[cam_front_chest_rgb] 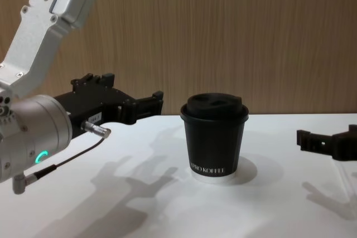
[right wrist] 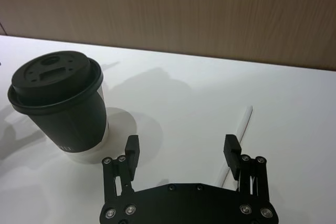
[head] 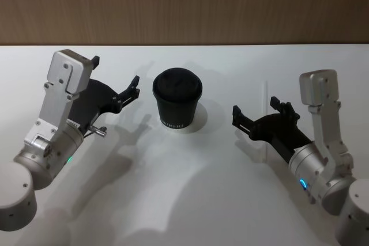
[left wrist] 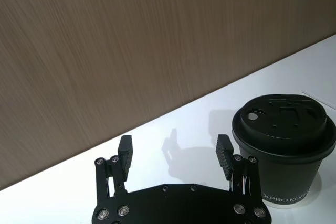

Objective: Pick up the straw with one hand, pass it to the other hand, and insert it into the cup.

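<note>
1. Head view: the cup point(head: 177, 101), black with its lid on, stands upright in the middle of the white worktop point(head: 184, 211). The left gripper point(head: 115, 72) hangs just left of it, jaws apart and empty. The right gripper point(head: 256, 106) sits to the cup's right, jaws apart and empty. The straw point(head: 264, 91) lies flat on the worktop, faint white on white. It runs beneath the right gripper and lies apart from the cup.
2. Left wrist view: the left gripper point(left wrist: 174, 145) has its jaws wide apart with nothing between them. The cup point(left wrist: 286, 156) stands just beside one finger.
3. Right wrist view: the right gripper point(right wrist: 181, 145) has its jaws apart. The straw point(right wrist: 244, 120) lies on the worktop and passes under one finger. The cup point(right wrist: 60, 108) stands off to the other side.
4. Chest view: the left gripper point(cam_front_chest_rgb: 134, 90) is at about lid height, left of the cup point(cam_front_chest_rgb: 215, 137). The right gripper point(cam_front_chest_rgb: 329, 137) is lower, at the right edge.
</note>
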